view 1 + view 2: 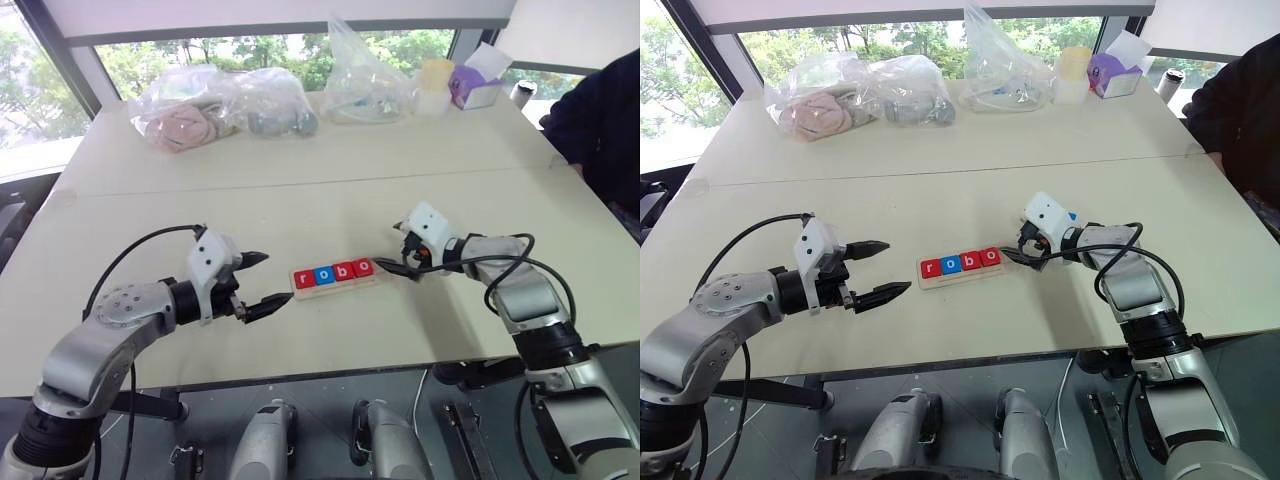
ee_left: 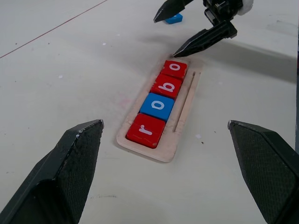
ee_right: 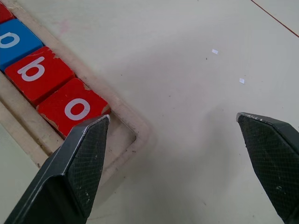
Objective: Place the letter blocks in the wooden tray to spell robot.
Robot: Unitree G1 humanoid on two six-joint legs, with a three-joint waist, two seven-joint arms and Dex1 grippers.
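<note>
Letter blocks r, o, b, o fill the wooden tray near the desk's front edge. Left wrist view: left gripper spread, a blue block beyond the tray. Right wrist view: right gripper spread at the tray's empty end

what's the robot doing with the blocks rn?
Spelling "robot" in the wooden tray. Four letter blocks are in: r, o, b, o. The last slot, at the right hand's end, is empty. A loose blue block lies on the table beyond the tray. Both the left hand and right hand are open, holding nothing.
</note>
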